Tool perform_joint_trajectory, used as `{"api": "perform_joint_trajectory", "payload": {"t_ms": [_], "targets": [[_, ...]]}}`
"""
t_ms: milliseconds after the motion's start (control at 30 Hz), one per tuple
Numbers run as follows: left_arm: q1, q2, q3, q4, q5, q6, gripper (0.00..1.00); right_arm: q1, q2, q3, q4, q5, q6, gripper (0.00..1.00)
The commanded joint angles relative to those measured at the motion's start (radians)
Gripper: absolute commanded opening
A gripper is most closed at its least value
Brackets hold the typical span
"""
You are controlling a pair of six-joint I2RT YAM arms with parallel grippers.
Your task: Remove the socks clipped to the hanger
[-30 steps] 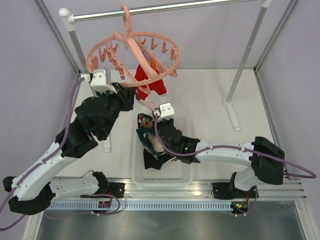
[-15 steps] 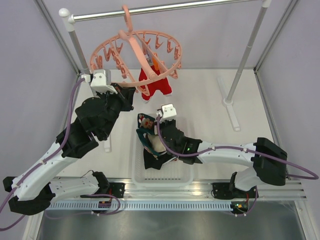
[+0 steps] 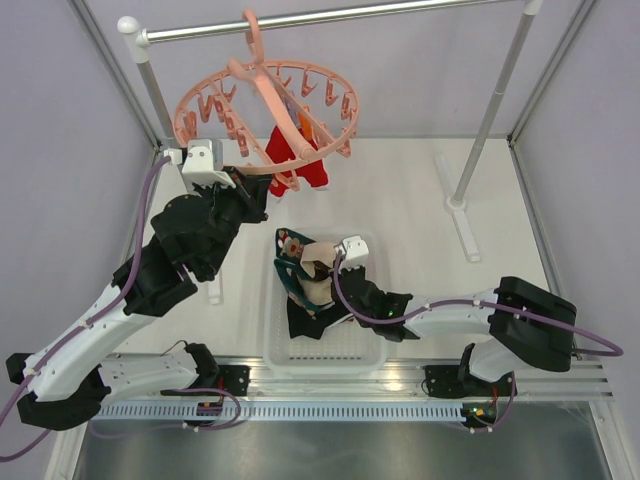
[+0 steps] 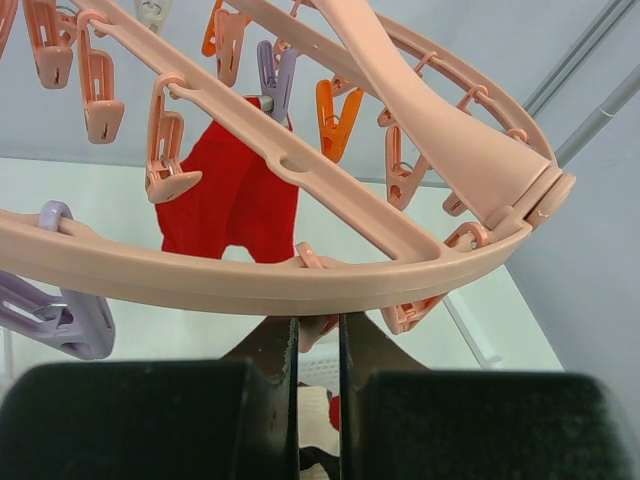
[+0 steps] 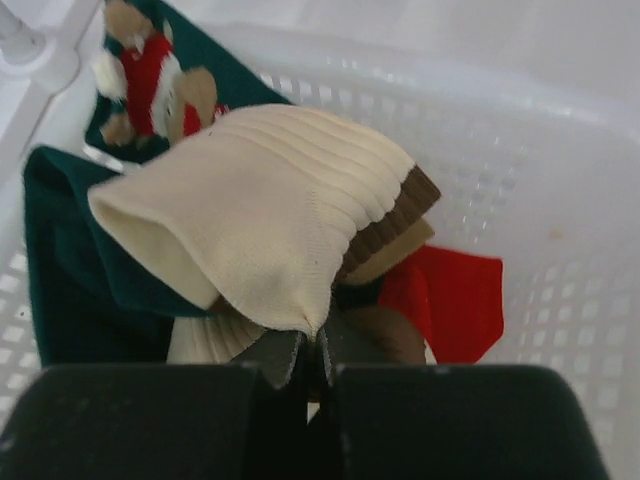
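The salmon-pink hanger (image 3: 262,95) hangs by its hook from the rail; its ring fills the left wrist view (image 4: 250,285). One red sock (image 3: 297,165) is still clipped under it, also seen in the left wrist view (image 4: 235,205). My left gripper (image 3: 260,195) is at the ring's near edge, its jaws nearly together around a small pink clip (image 4: 318,328). My right gripper (image 3: 325,270) is low in the white basket (image 3: 372,345), shut on a beige sock with a brown band (image 5: 260,210). Teal patterned socks (image 5: 60,260) and a red sock (image 5: 455,295) lie under it.
A metal rail (image 3: 330,18) crosses the back on two posts; the right post (image 3: 492,105) stands on a white foot (image 3: 462,215). A black sock (image 3: 305,322) lies at the basket's near left. Grey walls close in both sides.
My right gripper pulled the beige sock down from under the hanger into the basket. The ring swung right, then back left, with the red sock swaying. My left gripper stayed put.
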Motion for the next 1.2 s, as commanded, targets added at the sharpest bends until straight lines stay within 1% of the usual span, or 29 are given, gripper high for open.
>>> {"api": "perform_joint_trajectory", "payload": {"t_ms": [0,67,167,267,300,367,400,433,500,533,633,700,733,967,1100,1167], "targets": [[0.001,-0.004,-0.001,0.044,0.007,-0.003,0.03,0.002,0.018,-0.054,0.038,-0.066,0.158,0.01],[0.001,-0.004,-0.005,0.042,0.014,-0.008,0.03,0.002,0.021,-0.064,0.037,-0.077,0.173,0.01],[0.001,-0.007,-0.008,0.033,0.031,-0.011,0.09,0.006,-0.008,-0.067,0.02,-0.074,0.172,0.01],[0.001,-0.007,-0.003,0.016,0.065,-0.008,0.22,0.004,-0.057,-0.057,-0.003,-0.06,0.144,0.01],[0.001,-0.007,-0.003,0.007,0.072,-0.009,0.3,0.004,-0.069,-0.054,-0.017,-0.055,0.137,0.03],[0.001,-0.013,-0.006,-0.007,0.102,-0.012,0.38,0.004,-0.1,-0.045,-0.026,-0.054,0.121,0.08],[0.001,-0.016,-0.009,-0.011,0.108,-0.014,0.45,0.004,-0.111,-0.042,-0.037,-0.055,0.117,0.09],[0.001,-0.019,-0.012,-0.019,0.123,-0.015,0.48,0.004,-0.129,-0.039,-0.043,-0.055,0.117,0.14],[0.001,-0.03,-0.018,-0.027,0.145,-0.015,0.56,0.004,-0.149,-0.034,-0.057,-0.061,0.111,0.18],[0.001,-0.033,-0.018,-0.04,0.166,-0.015,0.57,0.006,-0.169,-0.033,-0.06,-0.064,0.111,0.21],[0.001,-0.047,-0.018,-0.059,0.215,-0.012,0.61,0.004,-0.207,-0.018,-0.086,-0.081,0.106,0.37],[0.001,-0.055,-0.018,-0.073,0.247,-0.014,0.62,0.004,-0.224,-0.004,-0.109,-0.101,0.103,0.43],[0.001,-0.065,-0.02,-0.079,0.275,-0.015,0.63,0.004,-0.24,0.001,-0.117,-0.11,0.101,0.48],[0.001,-0.119,-0.05,-0.111,0.388,-0.02,0.64,0.004,-0.321,0.013,-0.17,-0.149,0.098,0.58],[0.001,-0.13,-0.067,-0.145,0.497,-0.011,0.64,0.004,-0.381,0.024,-0.209,-0.158,0.089,0.63],[0.001,-0.14,-0.096,-0.148,0.528,-0.008,0.64,0.004,-0.399,0.039,-0.224,-0.182,0.074,0.66]]}}
